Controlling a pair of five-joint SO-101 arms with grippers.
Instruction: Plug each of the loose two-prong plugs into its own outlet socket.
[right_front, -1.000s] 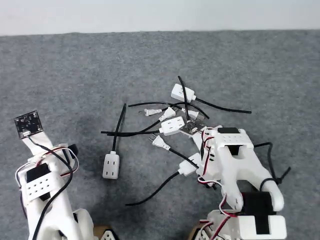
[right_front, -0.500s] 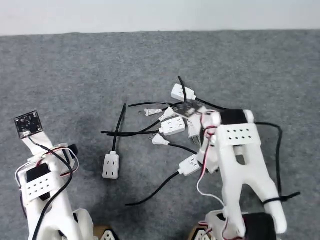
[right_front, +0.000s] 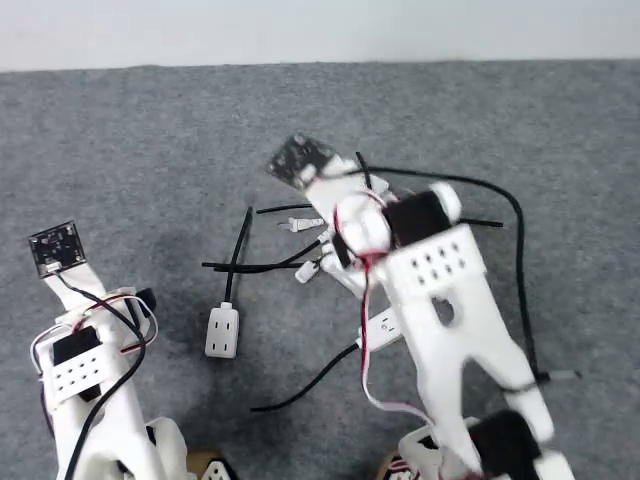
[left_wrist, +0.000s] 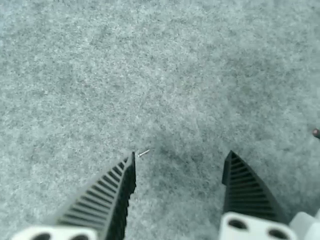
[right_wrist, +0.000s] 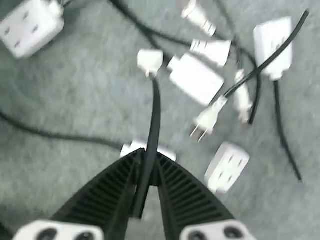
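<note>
My right gripper (right_wrist: 148, 156) is shut on a black cord (right_wrist: 153, 107) that ends in a white plug (right_wrist: 150, 61) just ahead of the fingertips. Around it lie a two-prong plug (right_wrist: 207, 120), several other plugs, and white outlet sockets (right_wrist: 195, 77) (right_wrist: 227, 167) (right_wrist: 272, 34). In the high view the right arm (right_front: 440, 290) reaches over this tangle, and a plug (right_front: 305, 272) pokes out at the arm's left. One socket (right_front: 222, 332) lies apart, to the left. My left gripper (left_wrist: 180, 156) hangs open over bare grey carpet, holding nothing.
Black cords (right_front: 235, 262) cross the carpet between the lone socket and the pile. One cable (right_front: 518, 250) loops around the right arm's far side. The left arm (right_front: 85, 365) stands at the near left. The carpet's far edge meets a pale wall (right_front: 320, 30).
The right arm has swung forward and to the left over the plug pile, covering most of it, and a black cable has looped up on its right. The left arm has stayed still.
</note>
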